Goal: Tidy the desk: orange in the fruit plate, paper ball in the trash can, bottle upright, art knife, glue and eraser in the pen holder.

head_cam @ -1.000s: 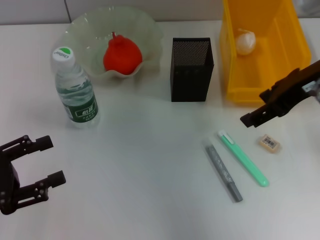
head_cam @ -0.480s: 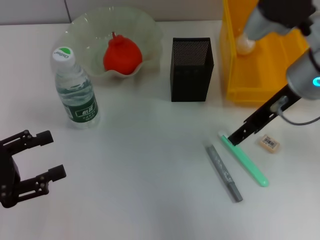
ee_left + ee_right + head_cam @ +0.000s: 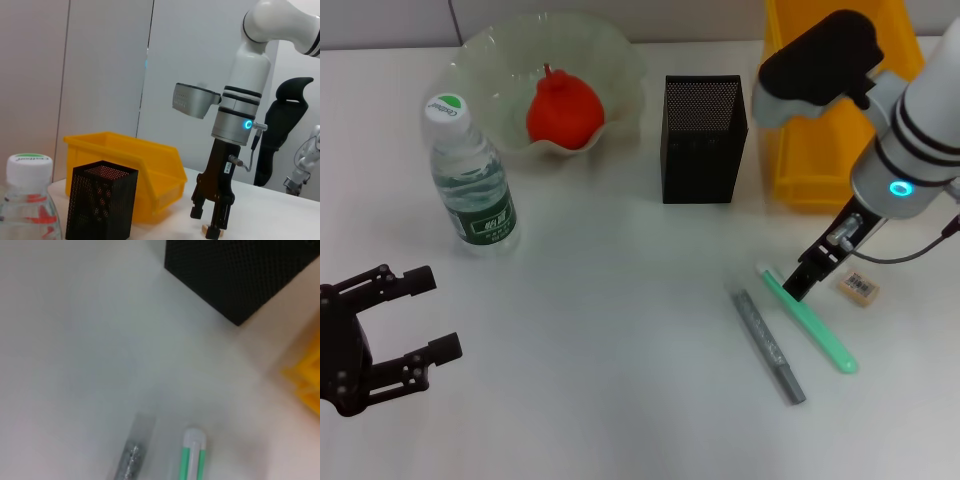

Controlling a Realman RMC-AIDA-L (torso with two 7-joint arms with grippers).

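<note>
Glue (image 3: pixel 809 318): lying on the desk right of the art knife (image 3: pixel 769 346), eraser (image 3: pixel 858 286) just beyond. Right gripper (image 3: pixel 804 280) has dropped onto its white-tipped end within the last second, fingers wide open; pickup looks imminent. Left gripper (image 3: pixel 425 315) idle near-left, fingers wide.

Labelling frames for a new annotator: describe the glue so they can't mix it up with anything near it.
Start at the yellow trash can at the table's far right; the right gripper hangs over the table just in front of it. The glue lies flat under that gripper, between the art knife and the eraser. It is the mint-green stick with a white tip; the knife is grey, the eraser a small beige block.
</note>
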